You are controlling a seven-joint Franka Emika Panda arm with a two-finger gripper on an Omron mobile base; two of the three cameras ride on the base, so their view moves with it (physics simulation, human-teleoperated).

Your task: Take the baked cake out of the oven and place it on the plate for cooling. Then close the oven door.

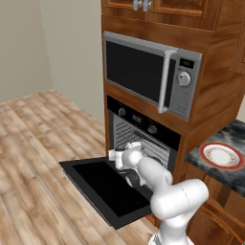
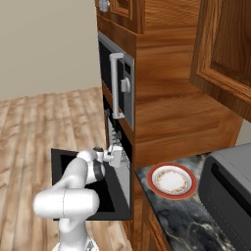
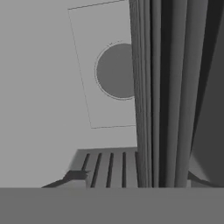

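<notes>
The oven door [image 1: 103, 189] lay fully open and flat, and the arm reached over it with the gripper [image 1: 130, 146] at the mouth of the oven [image 1: 143, 129], level with the wire rack [image 1: 131, 136]. In the hand view the rack's bars [image 3: 162, 92] ran close across the right of the picture, with the grey back wall and its round fan disc [image 3: 114, 71] beyond them. The fingers were lost against the dark cavity and the rack, so I could not tell whether they were spread, pressed together or pinching anything, and the baked cake could not be made out either. The plate [image 1: 221, 155] sat bare on the dark marble counter [image 1: 229, 177], right of the oven and well apart from the hand. To do this step well, I judged, the hand should square itself to the rack, confirm a firm hold, then draw the cake straight out level, clear of the bars and door.
</notes>
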